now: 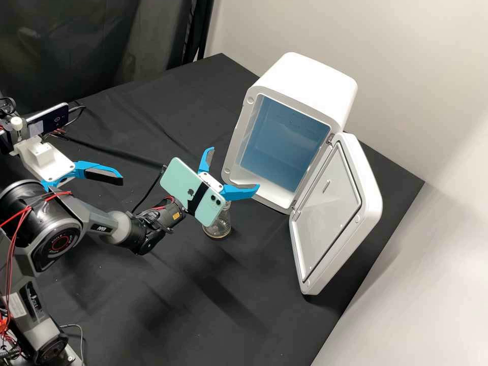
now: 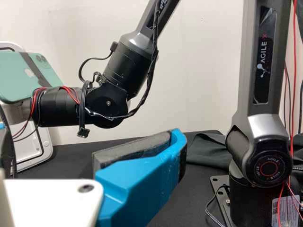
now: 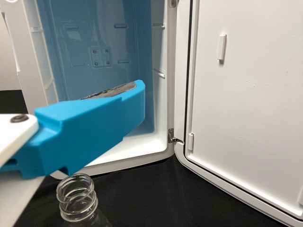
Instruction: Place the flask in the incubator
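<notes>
A clear glass flask (image 1: pixel 217 226) with an open threaded mouth (image 3: pixel 77 194) stands upright on the black bench, just in front of the incubator (image 1: pixel 305 84). The incubator is a white box with a blue inside (image 3: pixel 94 56). Its door (image 1: pixel 330 208) hangs wide open to the right. My right gripper (image 1: pixel 234 170) hovers open just above the flask, pointed sideways at the incubator; one of its blue fingers (image 3: pixel 94 123) crosses the wrist view above the flask's mouth without touching it. My left gripper (image 1: pixel 81 178) is open far off at the left, one of its fingers (image 2: pixel 142 161) holding nothing.
The right arm (image 2: pixel 118 80) carries a mint-green phone (image 1: pixel 190 190) on its wrist. An arm's base post (image 2: pixel 260 118) stands at the left. Another phone on a mount (image 1: pixel 48 119) and cables (image 1: pixel 101 147) lie at the back left. The bench edge (image 1: pixel 356 284) runs close beside the open door.
</notes>
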Motion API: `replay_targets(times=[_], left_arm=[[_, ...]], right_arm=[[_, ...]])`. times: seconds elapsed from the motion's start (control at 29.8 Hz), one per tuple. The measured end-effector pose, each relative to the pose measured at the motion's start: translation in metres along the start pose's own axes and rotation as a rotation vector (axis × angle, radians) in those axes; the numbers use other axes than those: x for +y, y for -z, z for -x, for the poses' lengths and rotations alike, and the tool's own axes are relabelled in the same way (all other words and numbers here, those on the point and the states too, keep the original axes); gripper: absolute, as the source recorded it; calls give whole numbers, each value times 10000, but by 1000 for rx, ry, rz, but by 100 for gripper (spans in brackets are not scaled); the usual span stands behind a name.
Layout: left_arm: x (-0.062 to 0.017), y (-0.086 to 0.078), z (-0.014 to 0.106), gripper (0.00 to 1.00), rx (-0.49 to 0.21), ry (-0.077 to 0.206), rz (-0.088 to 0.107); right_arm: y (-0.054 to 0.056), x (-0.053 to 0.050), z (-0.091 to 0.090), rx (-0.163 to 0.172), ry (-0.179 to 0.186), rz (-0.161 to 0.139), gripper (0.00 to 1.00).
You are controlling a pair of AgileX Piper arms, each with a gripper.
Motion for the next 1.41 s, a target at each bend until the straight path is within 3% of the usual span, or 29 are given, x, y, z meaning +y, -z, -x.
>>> replay_targets(times=[0.6, 1.04, 1.41], left_arm=[[-18, 35, -8, 100, 9, 0, -1], [-200, 356, -43, 100, 111, 60, 2], [-270, 546, -34, 100, 160, 85, -3]], right_arm=[[0, 0, 0, 0, 0, 0, 100], [0, 0, 0, 0, 0, 0, 100], [0, 0, 0, 0, 0, 0, 100]])
